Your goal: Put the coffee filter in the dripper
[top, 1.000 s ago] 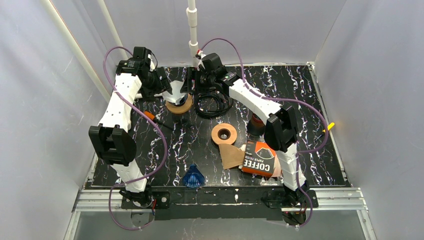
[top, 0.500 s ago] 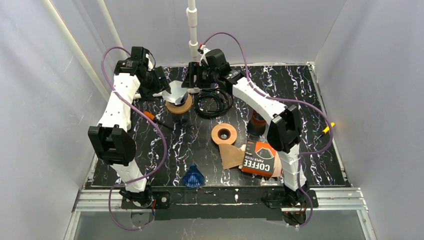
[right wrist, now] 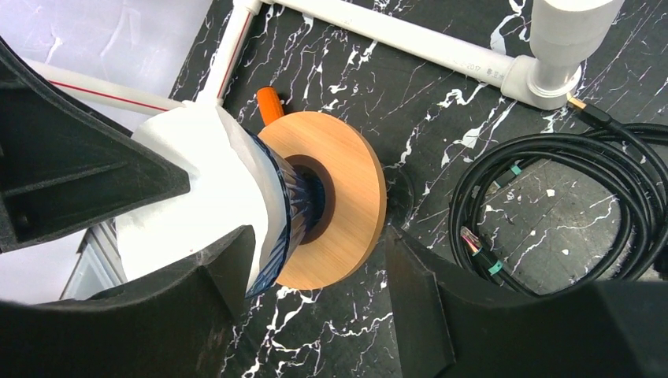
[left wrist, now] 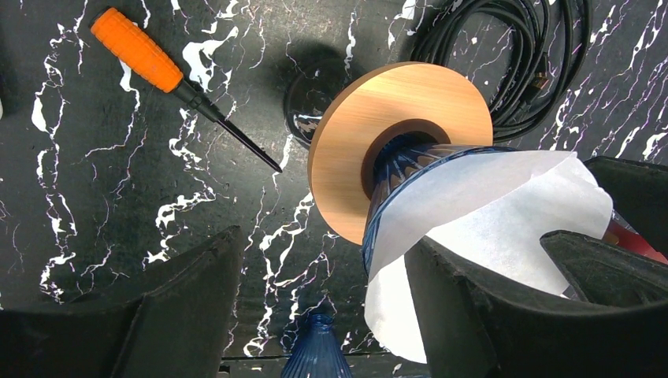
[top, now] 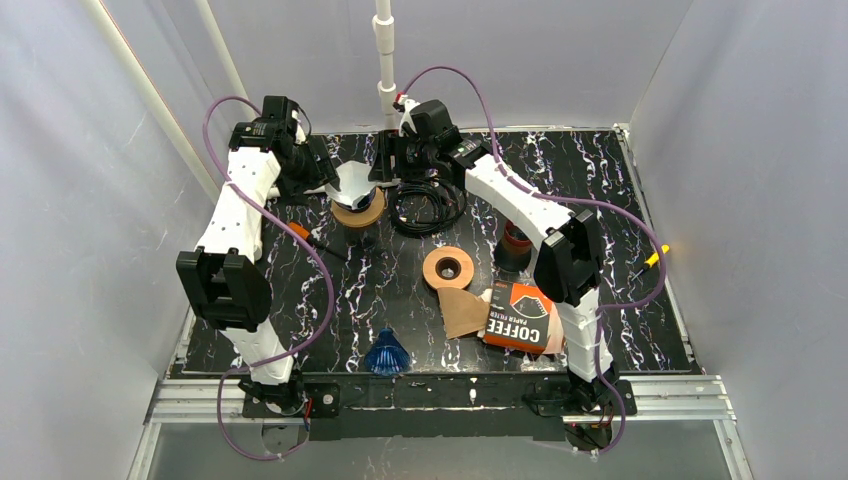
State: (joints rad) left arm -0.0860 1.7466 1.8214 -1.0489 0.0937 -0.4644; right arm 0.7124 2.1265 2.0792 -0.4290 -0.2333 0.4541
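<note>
The blue glass dripper [left wrist: 391,187] with its wooden collar [top: 358,207] stands at the back left of the table. A white paper coffee filter [top: 353,181] sits in its mouth and sticks out above the rim; it also shows in the left wrist view [left wrist: 496,213] and the right wrist view [right wrist: 201,185]. My left gripper [top: 326,179] is open just left of the filter, and one finger [left wrist: 504,315] lies against the paper. My right gripper [top: 386,166] is open just right of the dripper, its jaws beside the filter without gripping it.
A black cable coil [top: 425,205] lies right of the dripper, an orange-handled screwdriver [top: 300,232] to its left. Nearer are a second wooden ring [top: 448,268], a brown filter [top: 462,312], a coffee filter box [top: 520,315] and a spare blue dripper [top: 386,354]. A white pipe [top: 385,60] stands behind.
My right gripper has risen a little and drawn back from the dripper. The white filter now stands wider and more upright in the dripper. The left gripper has hardly moved.
</note>
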